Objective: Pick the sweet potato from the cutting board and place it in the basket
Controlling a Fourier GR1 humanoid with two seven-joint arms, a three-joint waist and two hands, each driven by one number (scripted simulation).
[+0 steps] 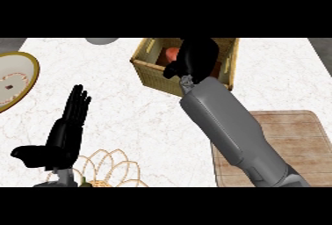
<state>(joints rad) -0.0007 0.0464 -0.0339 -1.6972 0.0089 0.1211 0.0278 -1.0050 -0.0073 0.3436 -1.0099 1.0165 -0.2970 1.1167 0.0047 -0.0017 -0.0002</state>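
The reddish-orange sweet potato [171, 53] shows partly inside the woven basket [153, 70] at the top middle of the counter. My right hand [196, 56] is over the basket's opening, fingers curled round the sweet potato and hiding most of it; the thumb sticks out at the lower left. The grey right forearm runs down across the wooden cutting board [292, 140] at the lower right, and the board's visible part is bare. My left hand [65, 132] rests open at the lower left, fingers straight up and thumb out to the left.
A gold-rimmed plate [23, 66] lies at the left edge. A pale round object [102, 40] is cut off at the top. A golden wire stand [110, 169] sits at the bottom, right of the left hand. White marble counter lies between.
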